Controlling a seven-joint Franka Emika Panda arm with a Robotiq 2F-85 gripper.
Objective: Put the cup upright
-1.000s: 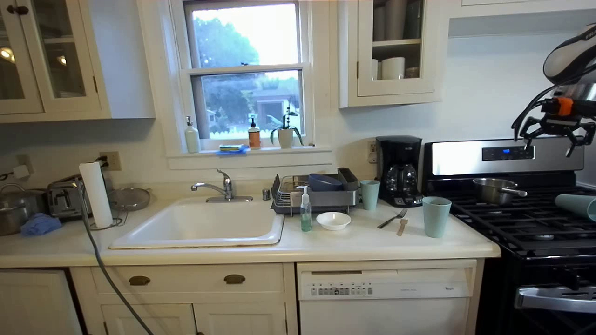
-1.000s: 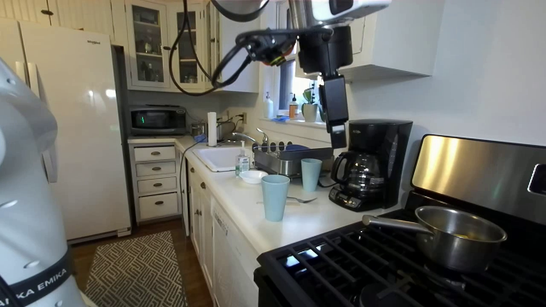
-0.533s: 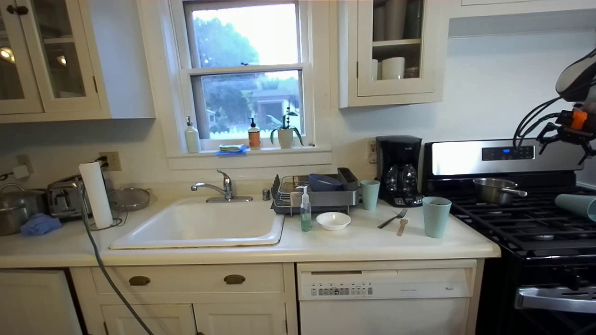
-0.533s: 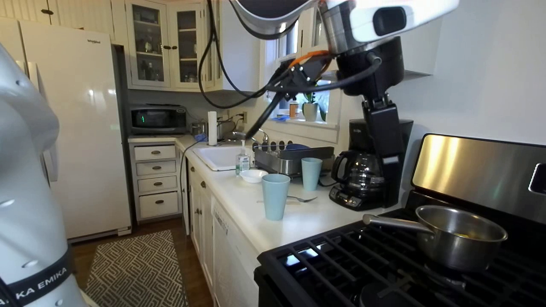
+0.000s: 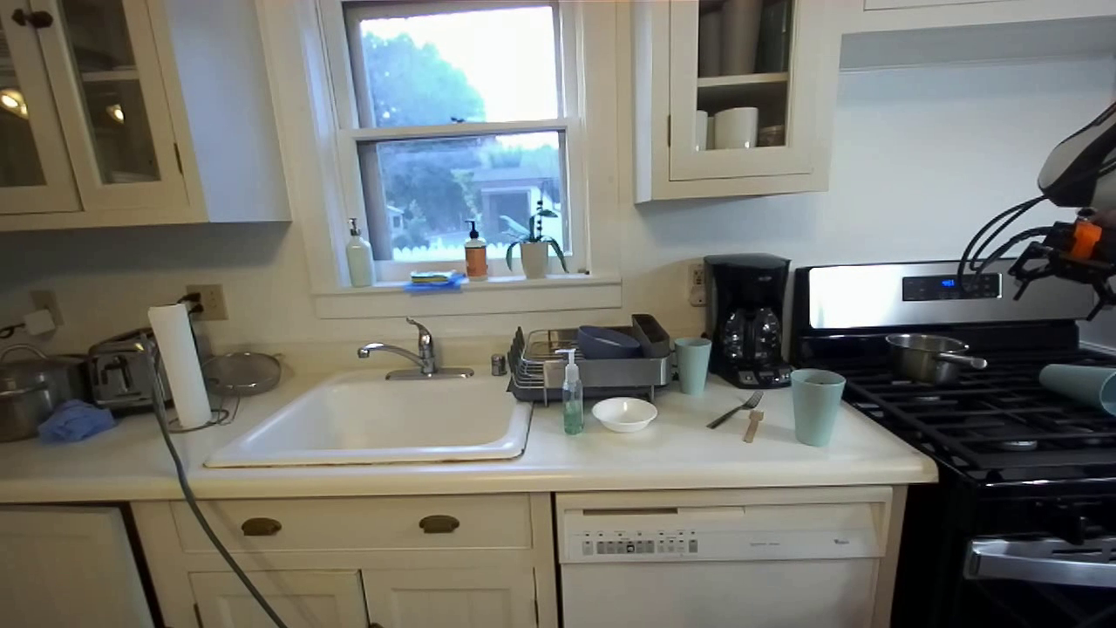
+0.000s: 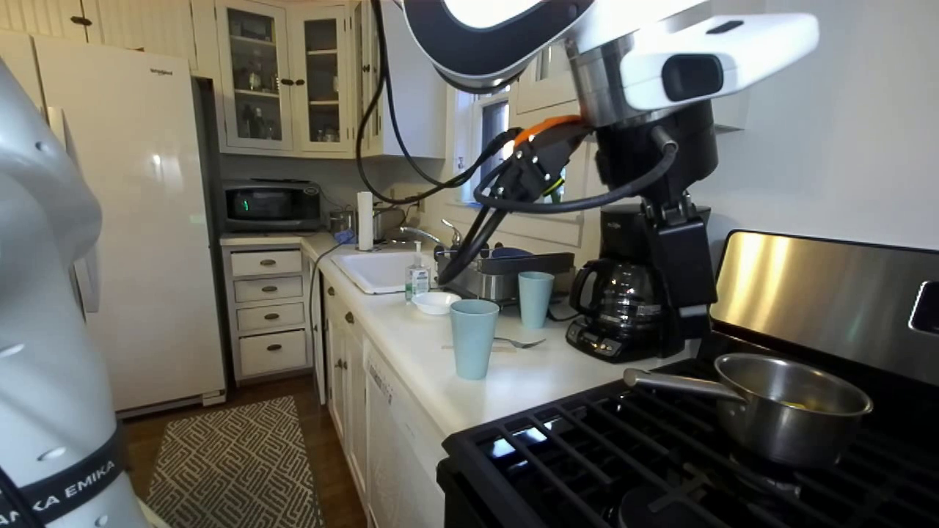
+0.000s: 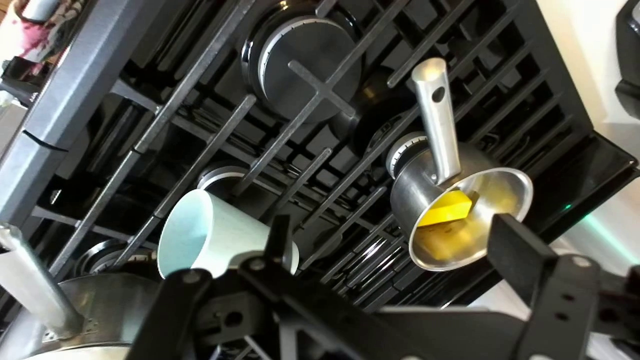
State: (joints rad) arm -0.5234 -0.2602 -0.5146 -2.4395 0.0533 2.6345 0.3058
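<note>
On the stove [image 5: 854,301]: cup [image 7: 232,240] lying on its side; gripper [image 7: 392,236] overhead, fingers [image 7: 520,260] spread apart.
In the wrist view, left to right: pot [image 7: 107,305], cut off by the frame edge; cup, mouth facing left, base partly hidden behind the gripper; pan [image 7: 412,192], holding a yellow block [image 7: 447,207]. In an exterior view, left to right: sink [image 5: 375,419]; rack [image 5: 602,375]; rear tumbler [image 5: 692,366], upright on the counter [image 5: 680,460]; coffee maker [image 5: 745,279]; front tumbler [image 5: 818,410], likewise upright; pan; cup, at the right edge, apart from the gripper.

Pale teal cup [image 7: 232,235], on its side, on stove grate [image 7: 322,90]
</note>
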